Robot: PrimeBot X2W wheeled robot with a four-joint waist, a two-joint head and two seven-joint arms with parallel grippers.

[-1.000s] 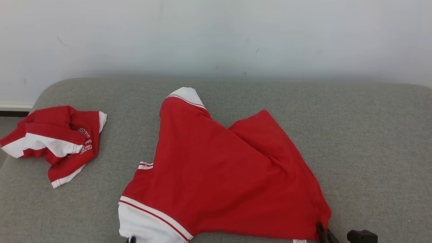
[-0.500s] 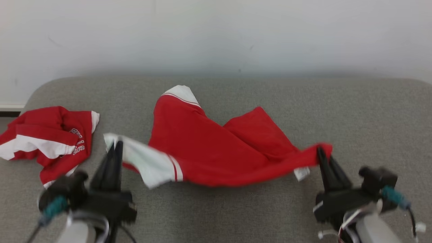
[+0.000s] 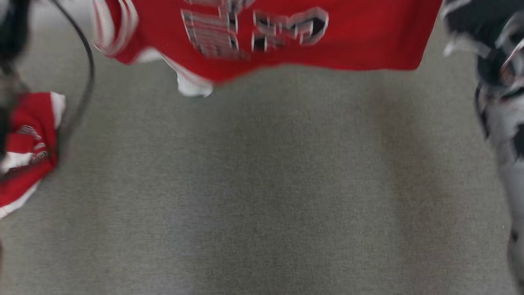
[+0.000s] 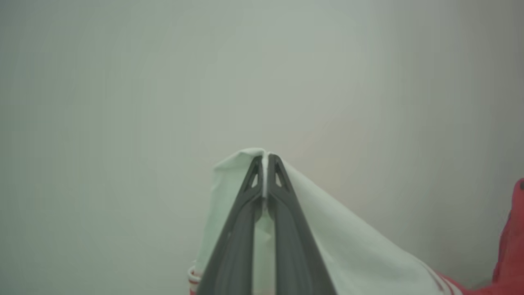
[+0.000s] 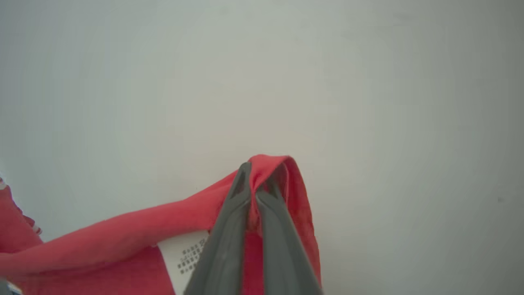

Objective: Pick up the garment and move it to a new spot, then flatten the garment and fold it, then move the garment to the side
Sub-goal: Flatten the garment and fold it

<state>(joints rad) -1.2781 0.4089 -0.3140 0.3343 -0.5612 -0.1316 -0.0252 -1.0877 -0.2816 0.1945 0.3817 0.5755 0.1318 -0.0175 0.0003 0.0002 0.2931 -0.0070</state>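
Up on the left, the left claw [image 4: 265,157] is pinched tight on the white sleeve of the shirt [image 3: 368,37], which hangs stretched sideways over the grey cushion [image 3: 262,184], probably clear of it (blurry), with the right claw [image 5: 254,180] clamping its red hem corner.

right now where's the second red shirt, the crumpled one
In the head view the crumpled shirt lies at the left edge on the grey cushion, to the lower left of the held-up garment.

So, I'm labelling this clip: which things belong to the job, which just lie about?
Job: red jersey; left end effector, shut on its white cloth; right end effector, shut on its red corner.
Lying about: crumpled red-and-white garment, left.
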